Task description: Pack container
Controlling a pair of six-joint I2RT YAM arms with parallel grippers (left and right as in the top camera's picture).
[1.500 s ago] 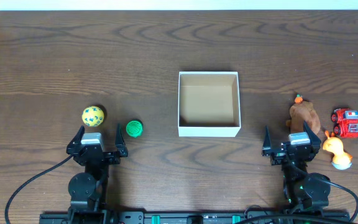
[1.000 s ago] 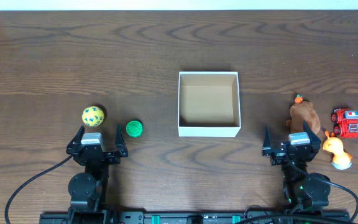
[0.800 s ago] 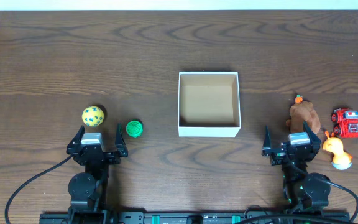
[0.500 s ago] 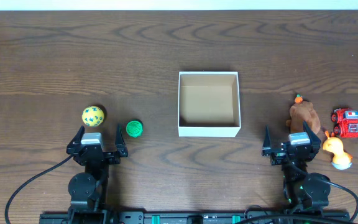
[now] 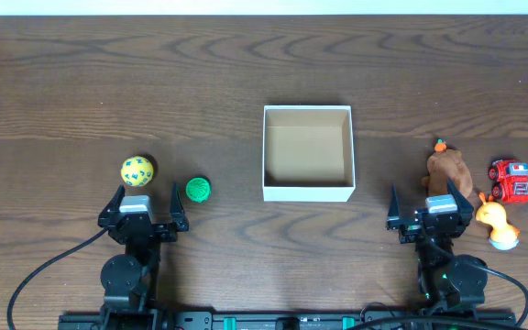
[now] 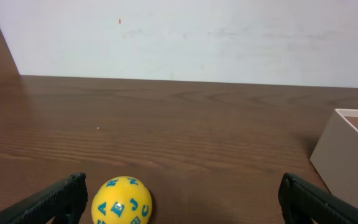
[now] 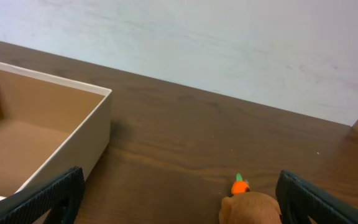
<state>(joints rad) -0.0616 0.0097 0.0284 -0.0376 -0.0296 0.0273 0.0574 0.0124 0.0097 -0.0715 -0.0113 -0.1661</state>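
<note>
Risks first. The yellow ball [image 5: 137, 170], left of centre, is round and lies off-centre, close to one finger of the left gripper [image 5: 144, 209]. A straight-in close would likely clip it and send it rolling. The green toy [image 5: 198, 189] sits just beside the other finger, so a careless sweep could knock it away too.

The box [image 5: 307, 192] is at mid-frame, open side up and empty, well apart from both grippers. It looks like light cardboard, so a bump on a wall during a drop would probably slide it. A release from too high could bounce the ball back out.

At right the toys are crowded. The plush [image 5: 449, 170] is right at a finger of the right gripper [image 5: 427, 211]; can't tell if they touch. The duck [image 5: 496, 220] and truck [image 5: 511, 181] are just beside it at the right edge. Going for one may drag or shove its neighbours. The plush is soft, so a shallow pinch may slip off.

Pose: the left arm is folded at bottom left, its gripper pointing toward the top of the frame, jaws spread wide, nothing held. The right arm mirrors it at bottom right, jaws wide apart and empty. Both wrist views look nearly level along the table [image 5: 81, 73], so the grippers look raised and about flat.
</note>
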